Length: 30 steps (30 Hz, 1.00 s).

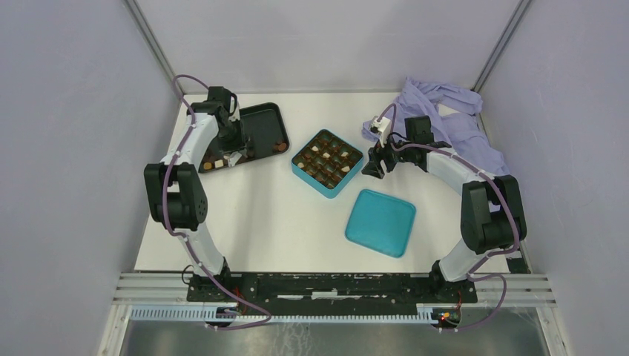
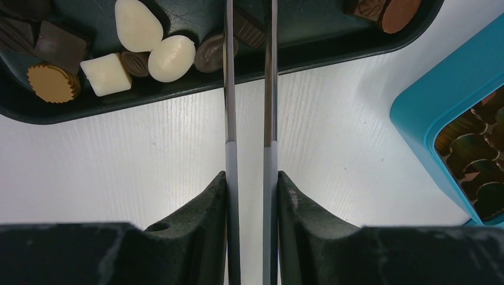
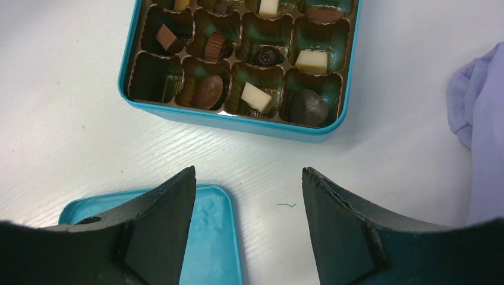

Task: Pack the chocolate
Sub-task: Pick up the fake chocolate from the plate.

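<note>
Loose chocolate lies in a black tray (image 2: 333, 50): cream pieces (image 2: 138, 25), a tan ridged disc (image 2: 53, 83) and dark ones. My left gripper (image 2: 251, 175) is shut on a pair of long thin tweezers (image 2: 230, 89), whose blades reach over the tray. A dark chocolate (image 2: 248, 28) sits between the blades; I cannot tell if it is pinched. In the top view this gripper (image 1: 236, 152) hovers at the tray's near edge. The teal box (image 3: 238, 122) holds several chocolates in its brown grid cells. My right gripper (image 3: 248, 172) stands open beside the box, holding nothing.
The teal lid (image 1: 380, 222) lies flat on the white table in front of the box. A purple cloth (image 1: 452, 119) is bunched at the back right. Grey walls close in the table on three sides.
</note>
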### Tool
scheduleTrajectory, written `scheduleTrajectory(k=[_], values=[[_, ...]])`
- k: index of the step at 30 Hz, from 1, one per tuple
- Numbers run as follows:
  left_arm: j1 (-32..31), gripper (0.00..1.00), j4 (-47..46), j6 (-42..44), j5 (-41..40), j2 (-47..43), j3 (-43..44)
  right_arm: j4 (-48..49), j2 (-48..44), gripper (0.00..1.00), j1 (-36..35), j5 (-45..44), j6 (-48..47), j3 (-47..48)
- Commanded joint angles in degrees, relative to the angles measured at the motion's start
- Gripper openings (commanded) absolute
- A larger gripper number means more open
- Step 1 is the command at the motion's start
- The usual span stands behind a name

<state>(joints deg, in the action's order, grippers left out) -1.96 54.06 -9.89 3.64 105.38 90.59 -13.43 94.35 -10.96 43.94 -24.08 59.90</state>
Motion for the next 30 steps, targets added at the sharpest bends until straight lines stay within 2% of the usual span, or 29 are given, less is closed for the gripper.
scheduleTrajectory(k=[1,10,18,25,30], values=[[0.14,0.02,-1.6,-2.49,1.42,-1.86,2.42,0.8,-0.45,0.72,0.24,1.36,0.0,2.05],[0.5,0.02,-2.59,-5.03,1.64,-2.5,1.81,0.95,-0.5,0.72,0.28,1.15,0.26,1.9],[1.87,0.02,-4.82,-7.13,5.96,-3.57,0.98,1.1,-0.67,0.72,0.32,1.06,0.34,1.78],[5.71,0.02,-7.28,-7.89,10.67,-6.09,-1.36,1.14,-0.33,0.72,0.29,1.23,0.69,2.02],[6.33,0.02,-9.05,-7.84,13.75,-8.44,-3.46,0.97,-0.47,0.78,0.29,1.5,0.7,2.35]])
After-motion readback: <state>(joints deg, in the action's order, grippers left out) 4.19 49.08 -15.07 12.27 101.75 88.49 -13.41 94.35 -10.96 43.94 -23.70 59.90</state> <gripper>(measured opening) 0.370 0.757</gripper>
